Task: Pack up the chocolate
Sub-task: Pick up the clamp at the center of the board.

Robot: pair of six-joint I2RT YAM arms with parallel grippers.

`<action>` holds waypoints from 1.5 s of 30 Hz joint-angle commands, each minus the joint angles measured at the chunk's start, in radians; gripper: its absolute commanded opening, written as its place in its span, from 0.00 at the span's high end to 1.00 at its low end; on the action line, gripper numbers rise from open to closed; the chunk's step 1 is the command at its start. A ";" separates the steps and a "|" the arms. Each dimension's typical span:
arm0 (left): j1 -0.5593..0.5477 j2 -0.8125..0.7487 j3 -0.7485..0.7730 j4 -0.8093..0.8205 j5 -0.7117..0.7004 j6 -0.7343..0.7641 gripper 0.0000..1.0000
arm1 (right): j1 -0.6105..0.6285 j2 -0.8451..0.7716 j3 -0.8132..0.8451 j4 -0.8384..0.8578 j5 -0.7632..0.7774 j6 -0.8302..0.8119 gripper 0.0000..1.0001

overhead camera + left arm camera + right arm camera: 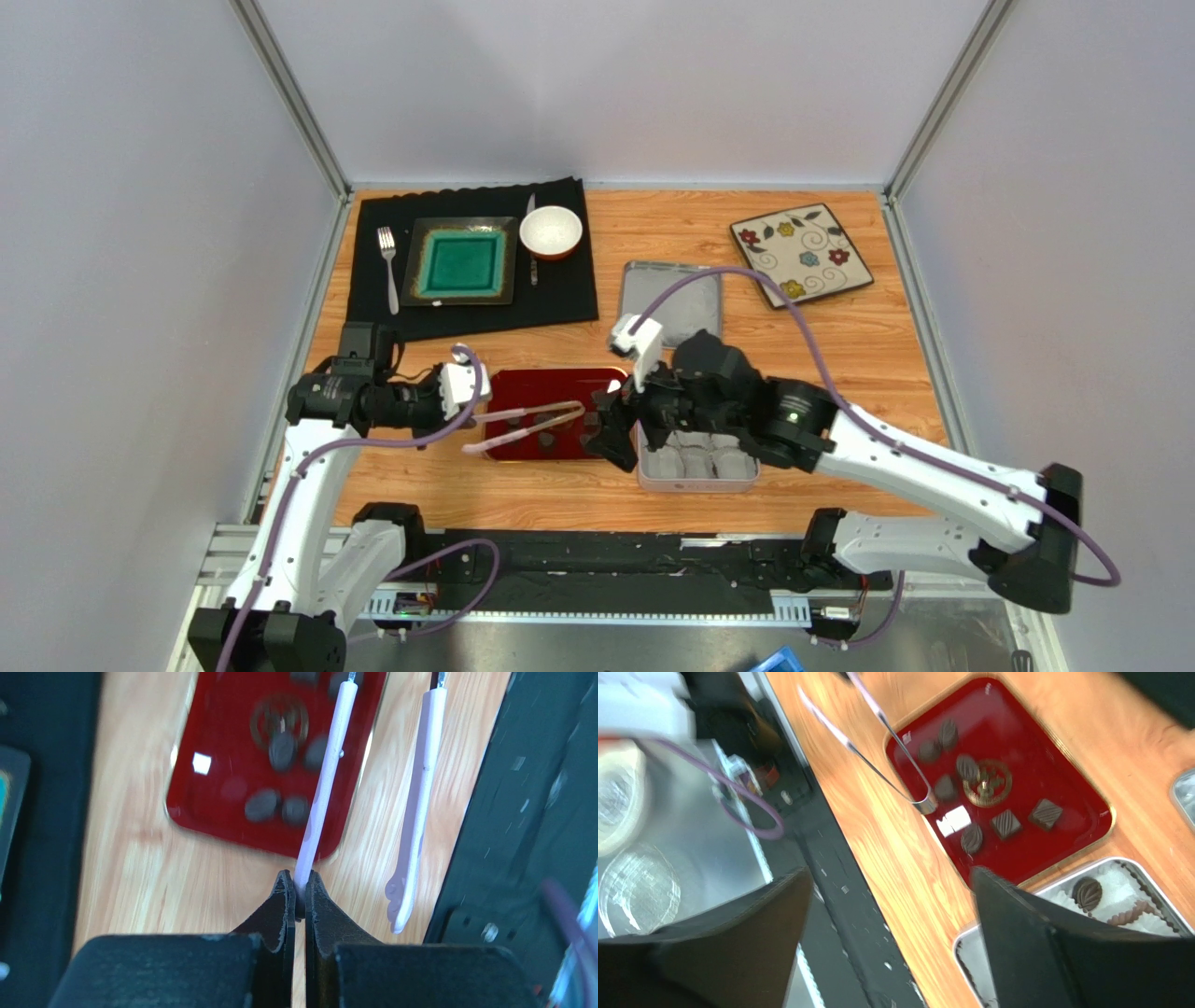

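Your left hand (300,886) clamps one arm of the tongs (327,782) above the chocolate (262,805) on the red tray (217,721), while your right hand (891,882) stands wide open by the tin (697,483).

Tongs (331,763) cross red tray (558,381); right gripper (613,427) blocks tray-tin (697,483) gap.

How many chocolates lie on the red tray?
7 chocolates: four clustered beside the tongs' tip, three in a row nearer the tin. More may hide behind the right gripper.

White-shelled arms (926,469), black joints, looping purple cables (716,270), black left hand (297,882) and right hand (891,875).
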 commanded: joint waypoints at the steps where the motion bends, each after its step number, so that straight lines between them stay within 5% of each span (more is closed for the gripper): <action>1: 0.004 0.031 0.051 0.157 0.350 -0.289 1.00 | -0.046 -0.159 -0.054 0.182 -0.013 0.027 0.02; 6: 0.004 0.125 0.112 0.146 0.602 -0.393 1.00 | -0.126 -0.197 -0.049 0.191 -0.160 0.057 0.01; 12: 0.003 0.253 0.223 -0.201 0.797 -0.121 1.00 | -0.198 -0.139 -0.044 0.198 -0.347 0.053 0.01; 15: -0.016 0.306 0.272 -0.351 0.811 0.000 1.00 | -0.222 -0.099 -0.018 0.204 -0.405 0.054 0.00; 30: -0.039 0.295 0.235 -0.345 0.814 -0.012 1.00 | -0.224 0.068 0.135 0.325 -0.473 0.026 0.01; 45: -0.039 0.290 0.206 -0.276 0.817 -0.061 1.00 | -0.080 0.122 0.134 0.424 -0.243 -0.032 0.24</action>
